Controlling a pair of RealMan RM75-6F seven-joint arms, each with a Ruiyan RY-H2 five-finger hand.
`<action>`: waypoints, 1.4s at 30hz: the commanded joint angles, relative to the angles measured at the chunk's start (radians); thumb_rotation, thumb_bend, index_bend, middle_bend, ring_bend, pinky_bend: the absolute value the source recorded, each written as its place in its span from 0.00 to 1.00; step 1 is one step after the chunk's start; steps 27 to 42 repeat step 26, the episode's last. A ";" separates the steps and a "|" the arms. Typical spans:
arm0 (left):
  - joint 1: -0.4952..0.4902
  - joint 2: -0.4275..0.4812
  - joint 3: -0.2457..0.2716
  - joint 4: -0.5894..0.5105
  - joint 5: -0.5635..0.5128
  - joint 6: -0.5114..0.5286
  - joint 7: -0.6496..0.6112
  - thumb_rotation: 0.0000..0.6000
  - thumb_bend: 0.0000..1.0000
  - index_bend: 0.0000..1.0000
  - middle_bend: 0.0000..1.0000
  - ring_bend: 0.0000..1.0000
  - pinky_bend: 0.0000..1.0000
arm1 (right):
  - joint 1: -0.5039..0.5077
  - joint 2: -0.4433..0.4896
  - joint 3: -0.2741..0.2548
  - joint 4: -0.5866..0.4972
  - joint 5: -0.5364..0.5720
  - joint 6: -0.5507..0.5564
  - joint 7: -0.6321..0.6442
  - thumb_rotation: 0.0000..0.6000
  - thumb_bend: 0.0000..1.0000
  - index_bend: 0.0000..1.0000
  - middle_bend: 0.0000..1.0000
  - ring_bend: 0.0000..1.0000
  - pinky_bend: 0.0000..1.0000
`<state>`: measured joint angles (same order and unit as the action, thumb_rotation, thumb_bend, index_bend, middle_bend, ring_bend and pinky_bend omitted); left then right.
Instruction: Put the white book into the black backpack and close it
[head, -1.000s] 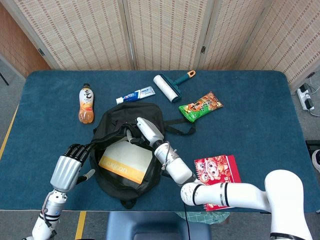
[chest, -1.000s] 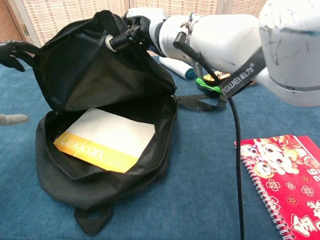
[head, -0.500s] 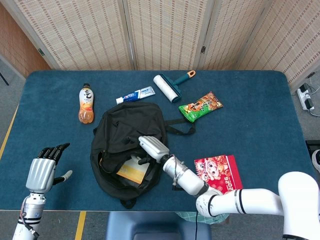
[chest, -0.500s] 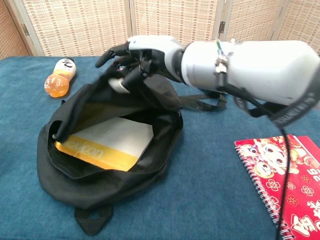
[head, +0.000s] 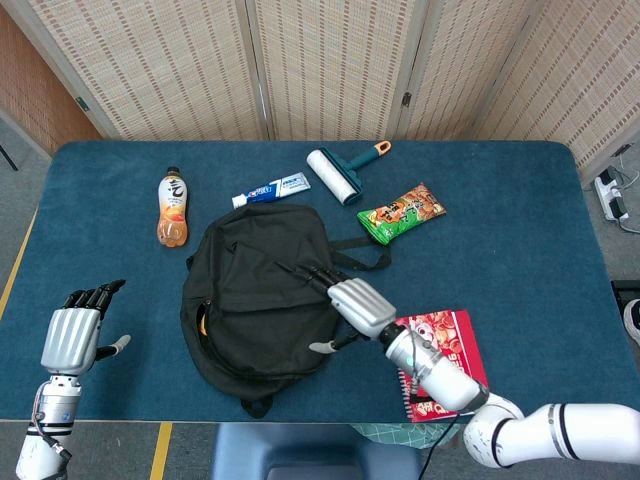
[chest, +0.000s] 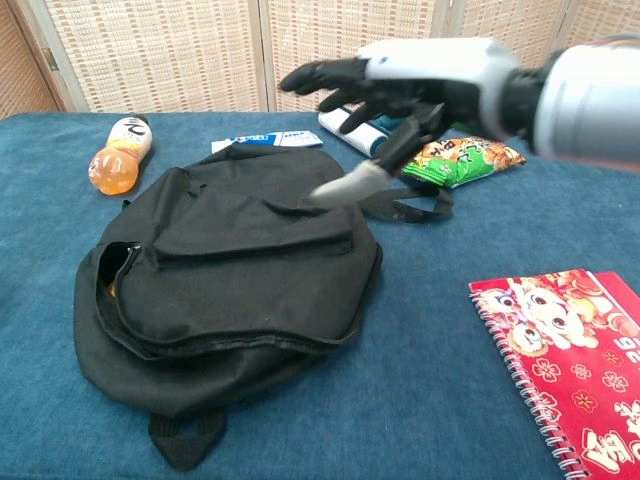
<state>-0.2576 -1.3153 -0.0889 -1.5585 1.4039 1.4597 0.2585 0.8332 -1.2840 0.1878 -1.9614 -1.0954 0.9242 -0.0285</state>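
The black backpack (head: 262, 300) lies flat on the blue table (head: 500, 220), its front flap folded down over the opening (chest: 230, 270). The white book is hidden inside; only a sliver of orange shows at the backpack's left seam (chest: 112, 290). My right hand (head: 350, 305) hovers open above the bag's right side, fingers spread, holding nothing; the chest view shows my right hand (chest: 400, 90) over the flap. My left hand (head: 72, 335) is open at the table's left front edge, away from the bag.
A red spiral notebook (head: 440, 350) lies right of the bag. Behind the bag are an orange drink bottle (head: 172, 207), a toothpaste tube (head: 272, 189), a lint roller (head: 340, 172) and a green snack packet (head: 402, 212).
My right hand let the flap drop over the opening and drew back to the right, opening. My left hand released the bag's left rim and withdrew to the table's left edge.
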 joint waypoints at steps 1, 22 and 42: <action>0.004 0.002 -0.009 0.008 -0.021 -0.005 0.014 1.00 0.00 0.22 0.33 0.34 0.31 | -0.110 0.057 -0.052 -0.012 -0.068 0.158 -0.055 1.00 0.36 0.18 0.17 0.14 0.22; 0.092 0.055 -0.001 -0.036 -0.054 0.064 0.040 1.00 0.00 0.24 0.33 0.32 0.27 | -0.584 0.126 -0.242 0.280 -0.272 0.613 0.051 1.00 0.40 0.05 0.15 0.11 0.20; 0.109 0.077 0.021 -0.076 -0.045 0.059 0.040 1.00 0.00 0.24 0.32 0.32 0.26 | -0.627 0.117 -0.245 0.316 -0.290 0.631 0.101 1.00 0.40 0.05 0.15 0.11 0.20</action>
